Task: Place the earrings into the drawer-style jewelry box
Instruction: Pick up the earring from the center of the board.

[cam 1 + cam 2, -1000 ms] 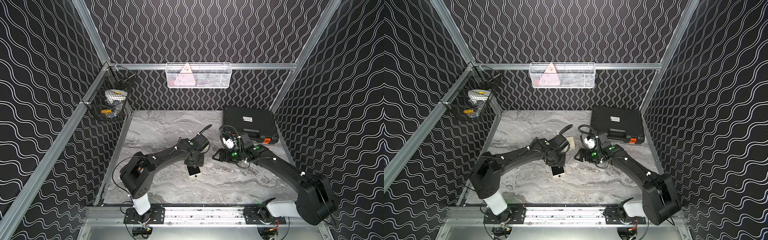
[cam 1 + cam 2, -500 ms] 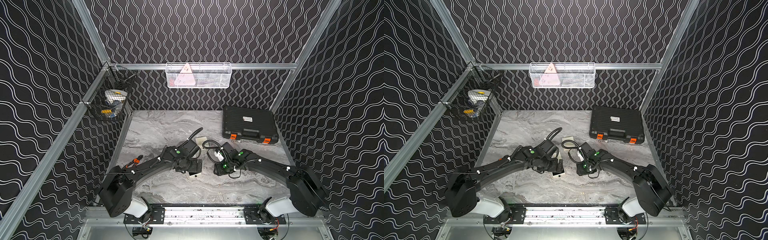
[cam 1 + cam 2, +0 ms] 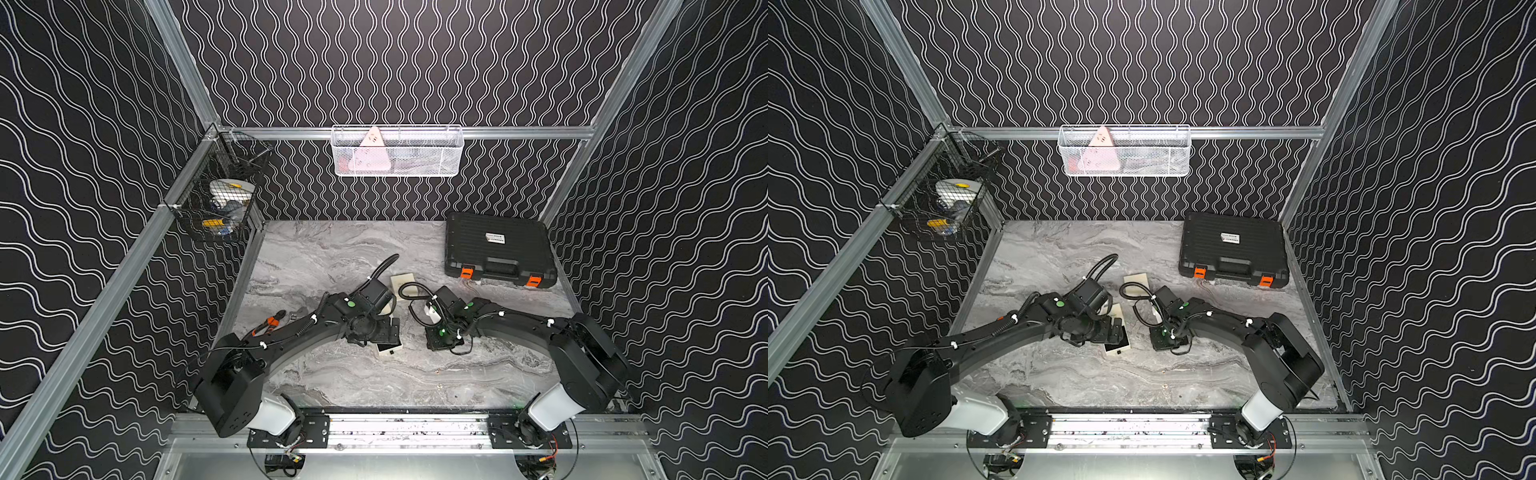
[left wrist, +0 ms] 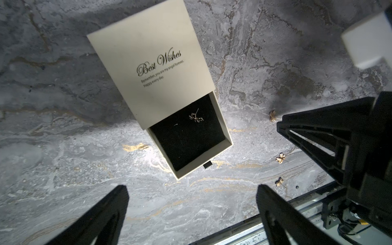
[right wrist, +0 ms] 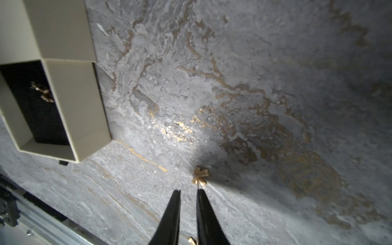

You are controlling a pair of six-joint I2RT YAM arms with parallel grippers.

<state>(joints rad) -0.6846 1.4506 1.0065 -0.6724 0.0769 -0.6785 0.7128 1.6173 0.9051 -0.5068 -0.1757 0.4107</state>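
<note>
Pliers [image 3: 272, 322], black case [image 3: 496, 247] well apart from earrings [image 4: 280, 158]

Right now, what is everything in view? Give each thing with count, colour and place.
table: one, grey marble, floor of the cell
jewelry box: one, cream, mid-table, drawer pulled out
earrings: four, gold; one in the drawer, three loose on the table
cream square: one, flat, behind the grippers
tool case: one, black, far corner on the right arm's side
pliers: one, orange-handled, beside the left arm
white wire basket: one, back rail
black wire basket: one, side rail
left gripper: black, jaws wide, above the box
right gripper: black, jaws nearly together, at a loose earring
</note>
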